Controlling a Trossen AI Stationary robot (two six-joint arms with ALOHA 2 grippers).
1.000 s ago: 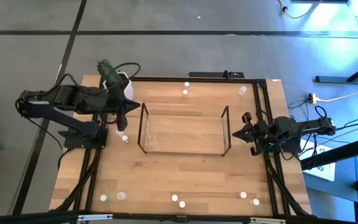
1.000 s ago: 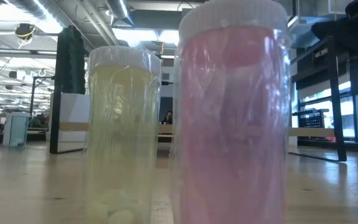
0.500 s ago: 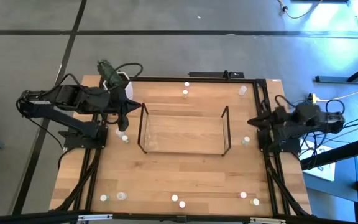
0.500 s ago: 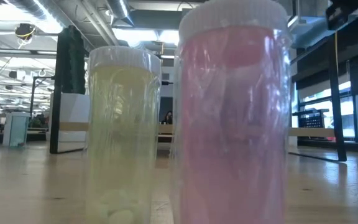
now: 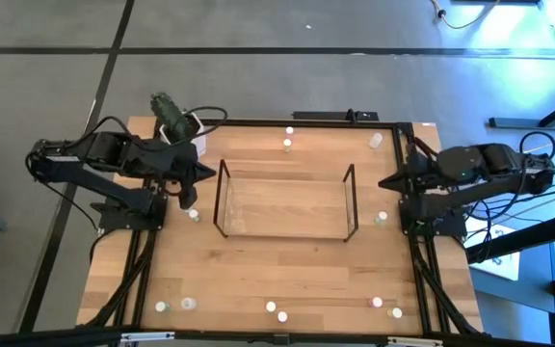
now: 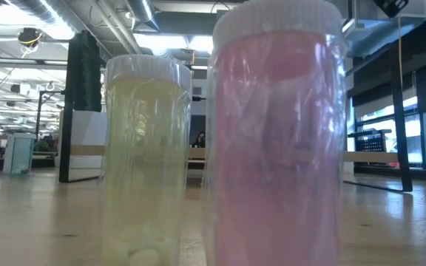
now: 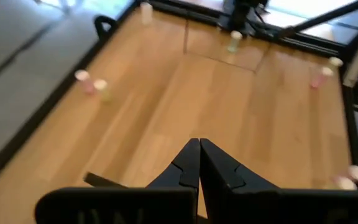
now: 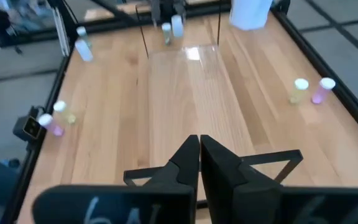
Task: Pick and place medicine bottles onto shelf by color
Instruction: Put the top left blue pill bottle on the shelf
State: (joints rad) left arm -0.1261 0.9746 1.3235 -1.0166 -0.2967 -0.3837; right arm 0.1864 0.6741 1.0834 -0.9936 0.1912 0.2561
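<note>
Right gripper drawn back from shelf to table's right edge, fingers closed and empty, left gripper just beside shelf's left end, closed and empty, bottles scattered along table's near edge, more behind shelf, shelf bare.

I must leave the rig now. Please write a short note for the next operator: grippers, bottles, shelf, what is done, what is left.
Left gripper: shut, empty, beside the shelf's left end.
Right gripper: shut, empty, beside its right end.
Shelf: mid-table, no bottles seen on it.
Medicine bottles: scattered near the table's edges, at the far side, near side, and by each shelf end.
Done: no bottle placed.
Left: sort all bottles onto the shelf by color.
</note>
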